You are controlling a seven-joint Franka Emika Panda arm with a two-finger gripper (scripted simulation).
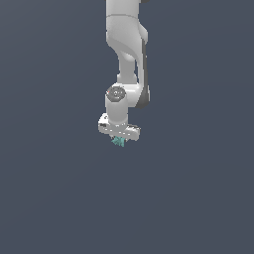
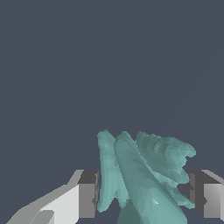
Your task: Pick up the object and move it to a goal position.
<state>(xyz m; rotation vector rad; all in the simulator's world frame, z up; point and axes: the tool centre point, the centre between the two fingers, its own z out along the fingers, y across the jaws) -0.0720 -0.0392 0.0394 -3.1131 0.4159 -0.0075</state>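
Hand [image 2: 142, 194] w/ both fingers [image 2: 87, 194] clamping teal object [image 2: 140, 175].

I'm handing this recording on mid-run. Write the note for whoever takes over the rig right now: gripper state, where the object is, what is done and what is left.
Gripper: jaws closed on the teal object; in the wrist view a finger pad sits against each side of it.
Object: held between the jaws, showing just below the white hand in the exterior view.
Done: the grasp appears made. Whether the object is off the floor cannot be told; the background is uniform.
Left: carry it to the goal position. No goal marker is visible in either view, so confirm the target before moving.
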